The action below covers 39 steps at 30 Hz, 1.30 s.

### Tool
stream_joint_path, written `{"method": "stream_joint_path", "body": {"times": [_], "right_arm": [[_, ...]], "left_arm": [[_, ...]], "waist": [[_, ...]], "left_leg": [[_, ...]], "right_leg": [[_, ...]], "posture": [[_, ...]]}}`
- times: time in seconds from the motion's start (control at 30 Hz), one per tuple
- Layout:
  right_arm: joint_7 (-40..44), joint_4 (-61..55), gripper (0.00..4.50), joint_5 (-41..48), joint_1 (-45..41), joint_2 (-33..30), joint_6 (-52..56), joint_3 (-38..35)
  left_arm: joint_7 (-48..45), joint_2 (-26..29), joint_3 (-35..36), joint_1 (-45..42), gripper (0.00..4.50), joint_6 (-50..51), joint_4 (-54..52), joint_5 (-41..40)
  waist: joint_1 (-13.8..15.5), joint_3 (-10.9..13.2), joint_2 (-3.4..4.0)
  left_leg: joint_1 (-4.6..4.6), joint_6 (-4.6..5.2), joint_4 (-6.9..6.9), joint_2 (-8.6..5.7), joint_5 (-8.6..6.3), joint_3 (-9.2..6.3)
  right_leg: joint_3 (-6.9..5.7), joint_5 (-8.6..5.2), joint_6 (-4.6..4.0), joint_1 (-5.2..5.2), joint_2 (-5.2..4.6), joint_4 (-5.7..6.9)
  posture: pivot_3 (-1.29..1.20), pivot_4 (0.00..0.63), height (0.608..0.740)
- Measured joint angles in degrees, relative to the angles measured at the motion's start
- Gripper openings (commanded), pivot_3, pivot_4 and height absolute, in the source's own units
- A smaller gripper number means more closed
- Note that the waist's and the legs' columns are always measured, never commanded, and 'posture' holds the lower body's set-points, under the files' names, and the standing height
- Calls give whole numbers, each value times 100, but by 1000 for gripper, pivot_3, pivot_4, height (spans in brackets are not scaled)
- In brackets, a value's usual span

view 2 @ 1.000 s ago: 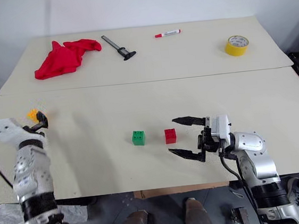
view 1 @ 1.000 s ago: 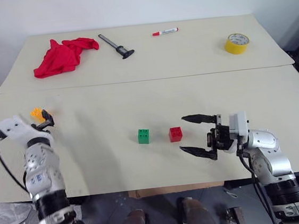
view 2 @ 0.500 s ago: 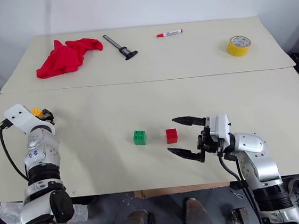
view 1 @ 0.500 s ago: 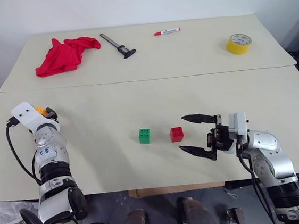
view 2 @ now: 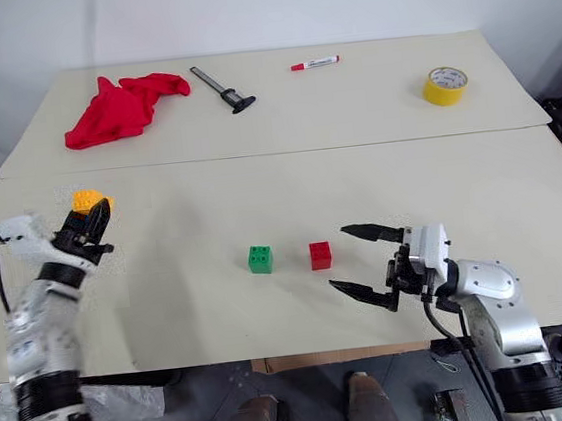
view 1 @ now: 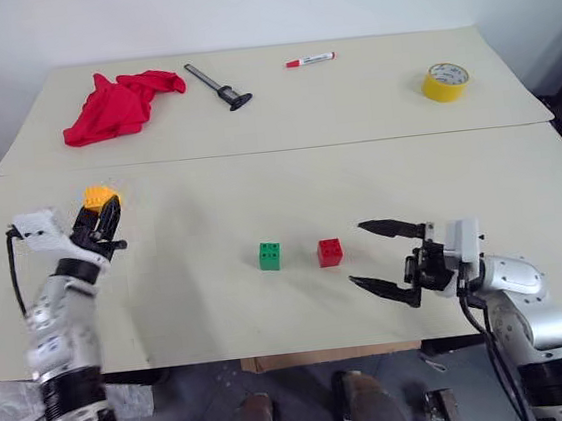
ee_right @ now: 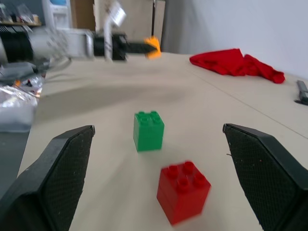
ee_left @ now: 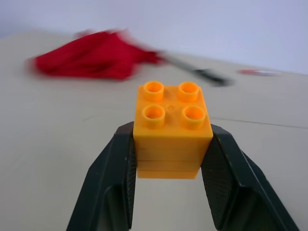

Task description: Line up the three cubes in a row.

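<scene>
The left gripper (view 1: 103,211) is positioned above the left edge of the near cream-coloured desk (view 1: 222,317); its two black fingers (ee_left: 113,185) are clamped on opposite sides of the orange-yellow studded plastic toy brick (ee_left: 172,129), studs facing up, and the brick is held clear of the desk surface.

The crumpled red cloth (view 1: 117,104) lies near the far left corner of the far cream-coloured desk (view 1: 371,110); just to its right lies a black-handled metal tool (view 1: 219,85), set at an angle; further right, near the far edge, lies a red-and-white marker pen (view 1: 309,60).

The green studded plastic toy brick (view 1: 270,256) stands on the near desk around the middle of its width, closer to the near edge than the far one; the red studded plastic toy brick (view 1: 330,253) stands just to its right, apart from it, with a small gap between the two; both rest studs up and lie roughly on one line running left to right.

The right gripper (view 1: 386,256) hovers near the right of the red brick, pointing towards it; its black fingers are spread wide and hold nothing; it does not touch the brick.

The yellow roll of tape (view 1: 444,82) lies flat near the right edge of the far desk.
</scene>
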Motion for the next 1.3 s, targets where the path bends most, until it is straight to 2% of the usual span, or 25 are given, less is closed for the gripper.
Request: {"method": "stream_joint_path", "body": {"times": [0.07,0.13,0.2,0.33,0.47,0.57,0.9,0.97,1.1,1.2,1.23,1.3], "right_arm": [[0,-40,4500,5,149,-139,4,-137],[38,-86,4500,18,381,-297,11,-293],[52,-135,4500,32,486,-356,14,-345],[20,-305,4500,46,655,-389,23,-383],[-107,-580,4500,50,875,-390,50,-401],[-198,-700,4500,52,1087,-392,53,-497],[-351,-856,4500,50,1287,-392,52,-510],[-353,-855,4500,50,1274,-392,52,-498],[-286,-831,4500,49,1127,-392,53,-446],[-135,-653,4500,49,813,-392,45,-319],[-78,-578,4500,48,702,-392,45,-277],[96,-317,4500,49,367,-392,43,-205]], "left_arm": [[-1490,710,-598,317,1488,-247,-17,153],[-2699,1014,-1318,-42,1488,-546,443,517],[-3422,918,-1807,-813,1488,-897,1192,795],[-4364,544,-2357,-1934,1488,-1773,2338,1199],[-4953,277,-2617,-2453,1488,-2269,3241,1439],[-4962,274,-2735,-2500,1488,-2478,3604,1514],[-4963,507,-3004,-2502,1488,-2751,3824,1444],[-4962,504,-2996,-2504,2257,-2829,3860,1463],[-4962,499,-2981,-2475,3420,-2920,3977,1514],[-4961,558,-2855,-2260,4320,-2811,3532,1391],[-4960,621,-2788,-2139,4461,-2727,3333,1315],[-4921,861,-2509,-1730,4461,-2366,2711,1075]], "waist": [[4,3,15],[113,9,27],[147,9,22],[82,6,19],[-61,7,17],[-77,8,16],[-45,10,12],[-45,10,12],[-45,10,12],[-69,10,12],[-82,10,12],[-127,11,12]], "left_leg": [[7,3,-5,-5,0,0],[6,12,-4,-17,4,-8],[0,16,-1,-26,7,-22],[-3,22,-1,-27,6,-7],[-8,34,-4,-15,-3,23],[-7,36,-1,-13,-4,26],[-5,39,5,-18,-4,21],[-5,38,5,-18,-4,21],[-5,39,4,-19,-4,22],[-5,38,4,-14,-4,22],[-5,36,4,-8,-5,26],[-5,32,3,0,-7,25]], "right_leg": [[0,-1,-2,11,-3,-8],[-10,-1,-2,17,-5,-9],[-25,3,3,18,-2,-7],[-16,7,11,13,8,4],[-6,8,12,-5,21,15],[-5,8,12,-6,23,17],[-2,9,15,-3,11,22],[-2,9,15,-3,12,22],[-2,9,15,-3,14,23],[1,9,15,-4,7,22],[7,9,15,-6,4,21],[9,9,14,-9,2,21]], "posture": [[0,150,740],[0,150,740],[0,150,740],[0,150,740],[0,150,740],[0,150,740],[0,150,740],[0,150,740],[0,150,740],[0,150,740],[0,150,740],[0,150,740]]}}
